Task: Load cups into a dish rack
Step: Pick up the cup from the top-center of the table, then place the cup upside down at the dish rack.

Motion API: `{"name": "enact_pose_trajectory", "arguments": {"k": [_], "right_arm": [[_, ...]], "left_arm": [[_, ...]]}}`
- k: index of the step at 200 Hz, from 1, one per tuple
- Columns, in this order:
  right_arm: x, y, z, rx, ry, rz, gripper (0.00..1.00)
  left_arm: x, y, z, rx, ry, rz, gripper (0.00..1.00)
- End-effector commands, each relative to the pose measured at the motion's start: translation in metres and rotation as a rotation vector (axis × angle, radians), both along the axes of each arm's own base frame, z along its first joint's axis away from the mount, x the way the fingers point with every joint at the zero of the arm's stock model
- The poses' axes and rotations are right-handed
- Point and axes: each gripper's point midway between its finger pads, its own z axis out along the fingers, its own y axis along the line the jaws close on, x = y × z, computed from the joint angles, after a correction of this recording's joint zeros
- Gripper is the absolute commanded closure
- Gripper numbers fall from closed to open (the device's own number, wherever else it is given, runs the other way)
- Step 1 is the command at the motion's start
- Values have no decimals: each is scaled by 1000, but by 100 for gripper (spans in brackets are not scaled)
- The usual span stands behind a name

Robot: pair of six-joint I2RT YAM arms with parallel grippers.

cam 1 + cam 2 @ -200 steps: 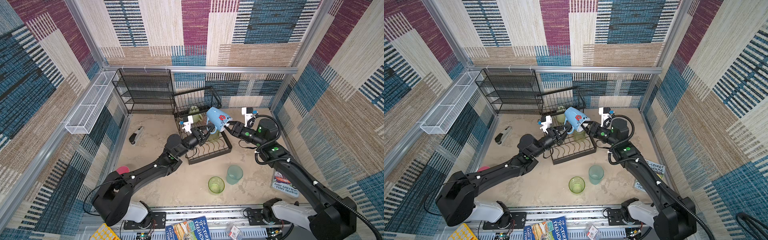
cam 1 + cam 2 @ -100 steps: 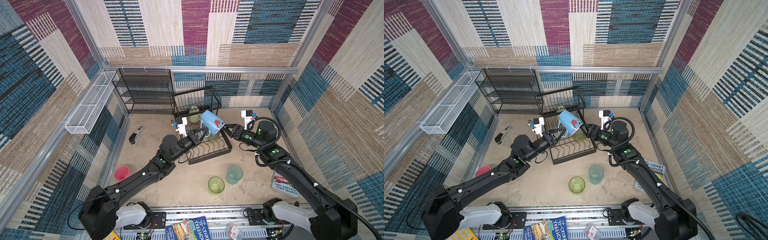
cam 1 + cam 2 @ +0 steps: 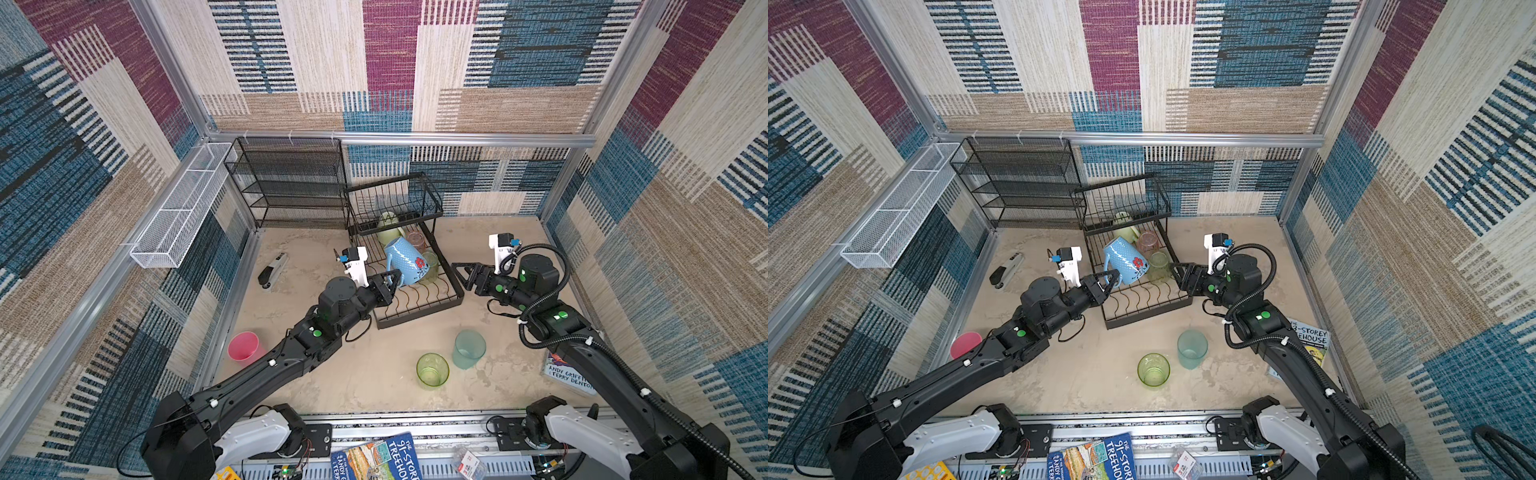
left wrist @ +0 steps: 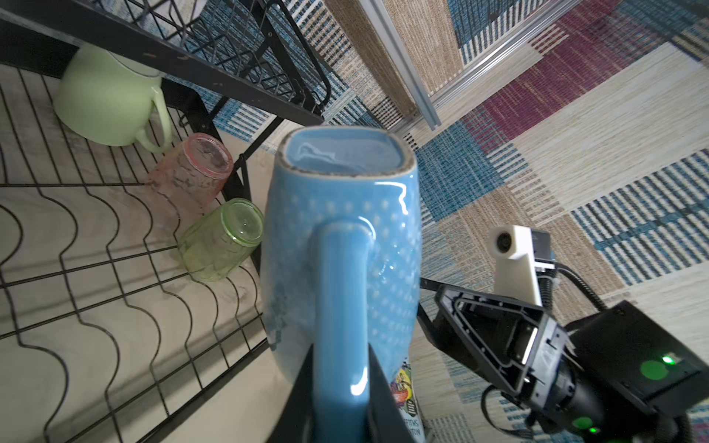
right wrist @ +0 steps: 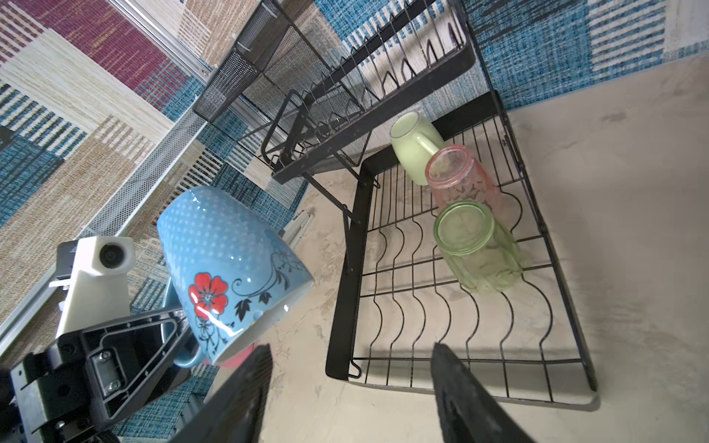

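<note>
Three cups (image 3: 388, 232) sit in the rack (image 3: 419, 311). The left gripper (image 3: 394, 277) clamps the blue mug (image 3: 405, 264) over it. The right gripper (image 3: 460, 275) is empty, jaws apart. Three more wait nearer.

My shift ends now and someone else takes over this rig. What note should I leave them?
Left pincer: shut on the handle of the blue flowered mug, held in the air at the dish rack.
Right pincer: open, empty, beside the rack.
Done: pale green mug, pink tumbler and racked green tumbler sit on the lower tray.
Left: set down the blue mug, then load the loose green tumbler, teal tumbler and pink cup from the table.
</note>
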Motion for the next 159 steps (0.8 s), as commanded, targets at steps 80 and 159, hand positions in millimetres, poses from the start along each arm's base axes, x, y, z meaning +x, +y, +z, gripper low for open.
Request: {"name": "enact_pose_trajectory", "arguments": {"k": [80, 159], "right_arm": [[18, -22, 3, -12, -20, -92, 35], [24, -32, 2, -11, -38, -127, 35]], "left_arm": [[18, 20, -51, 390, -149, 236, 100], [44, 23, -77, 511, -216, 430, 100]]}}
